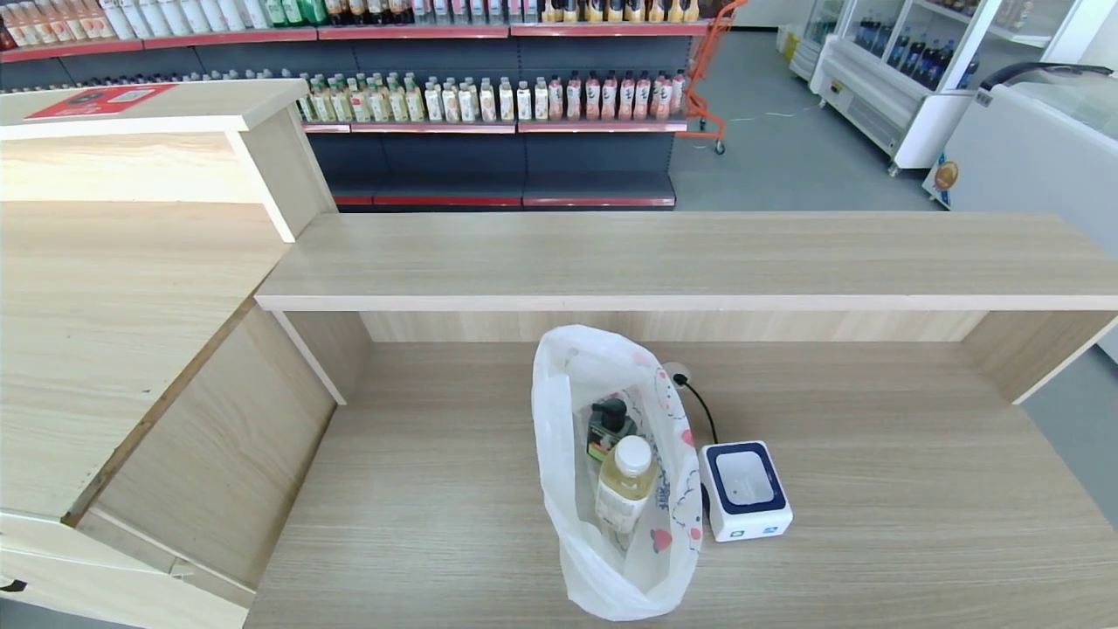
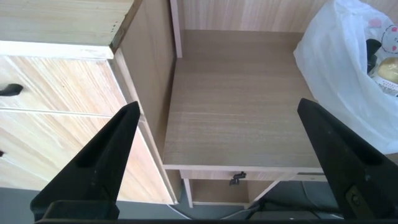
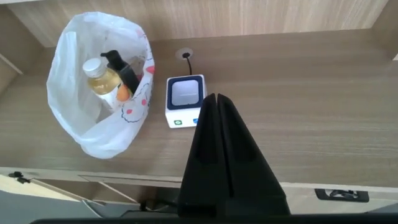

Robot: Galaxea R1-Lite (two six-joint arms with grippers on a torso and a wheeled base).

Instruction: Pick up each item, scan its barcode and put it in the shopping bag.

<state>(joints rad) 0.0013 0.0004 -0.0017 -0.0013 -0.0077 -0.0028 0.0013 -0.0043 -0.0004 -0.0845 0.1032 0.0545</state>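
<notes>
Shelves of bottles (image 1: pixel 489 100) line the shop behind the wooden counter (image 1: pixel 873 489). Near its front edge, about midway, stands the white shopping bag (image 1: pixel 559 489), holding a yellow drink bottle (image 1: pixel 625 489) and a dark pump bottle (image 1: pixel 609 425). The white scanner (image 1: pixel 745 489) sits just beside the bag, toward the right end. The left gripper (image 2: pixel 217 109) hangs wide open and empty above the counter's left end. The right gripper (image 3: pixel 215 102) is pressed closed on nothing.

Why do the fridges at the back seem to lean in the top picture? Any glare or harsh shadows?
Head view: the wide lens tilts the fridges; even light, no harsh shadows on the counter. Right wrist view: the white shopping bag is brightest, without real glare; the shut right gripper looms dark. Left wrist view: the open left gripper likewise.
</notes>
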